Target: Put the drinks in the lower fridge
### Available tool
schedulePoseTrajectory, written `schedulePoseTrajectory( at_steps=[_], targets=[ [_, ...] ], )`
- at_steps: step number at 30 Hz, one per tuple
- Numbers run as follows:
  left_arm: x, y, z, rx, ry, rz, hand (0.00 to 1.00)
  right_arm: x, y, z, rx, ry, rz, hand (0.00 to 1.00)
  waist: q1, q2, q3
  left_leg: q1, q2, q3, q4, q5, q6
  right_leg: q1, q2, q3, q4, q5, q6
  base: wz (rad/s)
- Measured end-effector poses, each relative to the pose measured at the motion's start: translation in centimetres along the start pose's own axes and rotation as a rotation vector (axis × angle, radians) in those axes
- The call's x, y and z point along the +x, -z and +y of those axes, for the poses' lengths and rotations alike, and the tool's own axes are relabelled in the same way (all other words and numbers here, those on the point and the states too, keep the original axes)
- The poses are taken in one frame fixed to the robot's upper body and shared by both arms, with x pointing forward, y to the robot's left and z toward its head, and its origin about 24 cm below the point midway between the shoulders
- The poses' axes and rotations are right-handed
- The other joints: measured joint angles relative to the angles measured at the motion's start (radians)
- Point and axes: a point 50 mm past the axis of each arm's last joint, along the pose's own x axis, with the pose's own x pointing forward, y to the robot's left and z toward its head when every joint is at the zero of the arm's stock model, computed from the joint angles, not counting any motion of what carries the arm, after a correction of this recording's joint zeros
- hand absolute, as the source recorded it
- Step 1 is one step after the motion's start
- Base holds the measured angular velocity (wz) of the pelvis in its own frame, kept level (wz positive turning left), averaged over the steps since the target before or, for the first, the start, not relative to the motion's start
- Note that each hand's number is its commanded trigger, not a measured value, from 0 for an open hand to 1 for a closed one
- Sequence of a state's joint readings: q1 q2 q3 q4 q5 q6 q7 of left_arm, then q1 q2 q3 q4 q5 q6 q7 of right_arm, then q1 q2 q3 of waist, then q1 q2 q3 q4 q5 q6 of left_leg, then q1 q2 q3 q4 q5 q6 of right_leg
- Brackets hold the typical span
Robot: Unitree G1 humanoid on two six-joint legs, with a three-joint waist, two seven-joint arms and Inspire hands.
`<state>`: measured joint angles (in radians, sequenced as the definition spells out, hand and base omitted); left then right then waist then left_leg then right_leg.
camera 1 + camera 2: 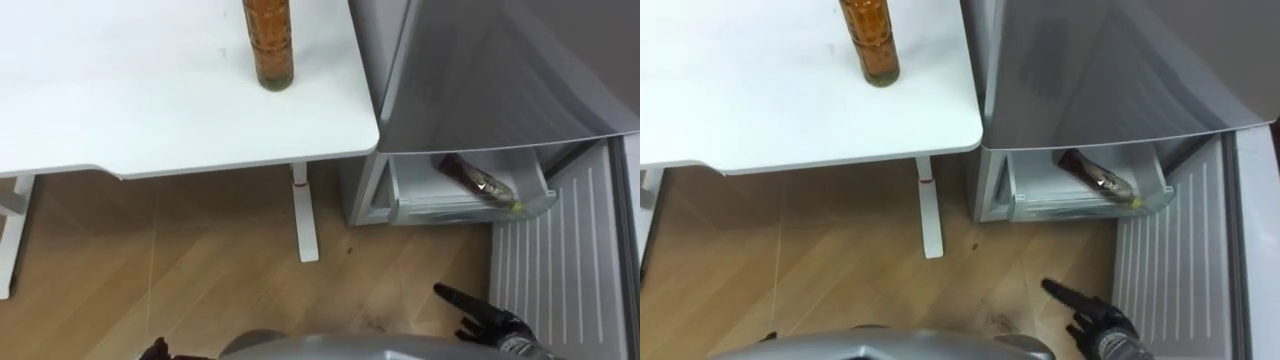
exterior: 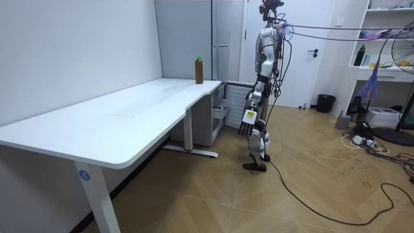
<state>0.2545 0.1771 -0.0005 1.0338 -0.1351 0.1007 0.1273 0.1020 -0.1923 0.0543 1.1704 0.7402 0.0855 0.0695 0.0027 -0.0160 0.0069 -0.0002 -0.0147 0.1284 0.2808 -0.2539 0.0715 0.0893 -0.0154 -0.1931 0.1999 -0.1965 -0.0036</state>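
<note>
White surface (image 1: 150,100) up-left of the open, empty right hand (image 1: 492,320) carries one bottle (image 1: 270,40) near its corner; a careless reach could topple it.

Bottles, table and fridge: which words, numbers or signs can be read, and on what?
No text is readable.
Standing bottle on the table: label too blurred.
Lying bottle in the fridge drawer: label too blurred.
Blue sticker on the table leg: too small.
</note>
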Motion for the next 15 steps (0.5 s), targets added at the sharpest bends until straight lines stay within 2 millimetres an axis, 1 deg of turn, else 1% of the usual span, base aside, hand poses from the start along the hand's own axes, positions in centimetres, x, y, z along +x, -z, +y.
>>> schedulePoseTrajectory(
  at_steps=[2,6,7,8,10,11,12,14,15],
  targets=[
    [0.0,0.1,0.3,-0.002,-0.011,0.003,0.0,0.0,0.4,-0.4,-0.135,0.017,0.021,0.0,0.001,-0.004,0.0017,0.011,0.0,0.0,-0.008,0.001,-0.002,0.003,0.001,0.001,-0.001,0.0,0.0,0.0],
    [0.0,0.2,0.4,0.012,-0.018,0.005,0.0,-0.1,0.8,-0.8,-0.267,0.033,0.051,0.0,0.005,-0.006,0.0024,0.01,-0.001,-0.004,-0.008,0.001,-0.003,0.015,0.001,-0.003,-0.015,0.0,0.0,0.04],
    [0.0,0.3,0.4,0.021,-0.018,0.007,0.0,-0.1,1.0,-0.8,-0.296,0.038,0.059,0.0,0.005,-0.001,0.0007,0.01,-0.001,-0.007,-0.008,0.002,-0.003,0.016,0.001,-0.003,-0.015,0.0,0.0,0.04],
    [0.1,0.2,0.4,0.021,-0.017,0.009,0.0,-0.1,1.0,-0.9,-0.315,0.043,0.064,0.0,0.005,-0.003,0.0016,0.01,-0.001,-0.007,-0.009,0.002,-0.003,0.016,0.002,0.0,-0.014,0.0,0.0,0.04],
    [0.1,0.4,0.4,0.022,-0.018,0.019,0.0,-0.1,1.1,-1.0,-0.327,0.053,0.075,0.0,0.006,0.001,0.0006,0.012,-0.001,-0.007,-0.01,0.002,-0.004,0.018,0.002,0.001,-0.015,0.0,0.0,0.0],
    [0.1,0.5,0.4,0.021,-0.018,0.026,0.0,-0.1,1.1,-1.2,-0.325,0.063,0.083,0.0,0.007,-0.003,0.0021,0.012,-0.001,-0.008,-0.009,0.003,-0.004,0.02,0.002,0.0,-0.015,0.0,0.0,0.0],
    [0.1,0.5,0.4,0.021,-0.018,0.029,0.0,-0.1,1.2,-1.2,-0.324,0.068,0.085,0.0,0.006,-0.002,0.0018,0.012,-0.001,-0.009,-0.009,0.003,-0.004,0.021,0.002,0.0,-0.015,0.0,0.0,0.07],
    [0.1,0.4,0.3,-0.022,-0.014,0.033,0.0,-0.1,1.3,-1.4,-0.318,0.088,0.091,0.0,0.0,0.001,0.0002,0.012,-0.006,-0.025,-0.007,0.003,-0.004,0.026,0.001,-0.009,-0.017,0.0,0.0,0.15],
    [0.1,0.6,0.3,-0.041,-0.012,0.04,0.0,-0.1,1.5,-1.6,-0.313,0.098,0.097,0.0,0.0,-0.005,0.0032,0.013,-0.007,-0.029,-0.007,0.003,-0.004,0.029,0.0,-0.011,-0.019,0.0,0.0,0.19]
  ],
)
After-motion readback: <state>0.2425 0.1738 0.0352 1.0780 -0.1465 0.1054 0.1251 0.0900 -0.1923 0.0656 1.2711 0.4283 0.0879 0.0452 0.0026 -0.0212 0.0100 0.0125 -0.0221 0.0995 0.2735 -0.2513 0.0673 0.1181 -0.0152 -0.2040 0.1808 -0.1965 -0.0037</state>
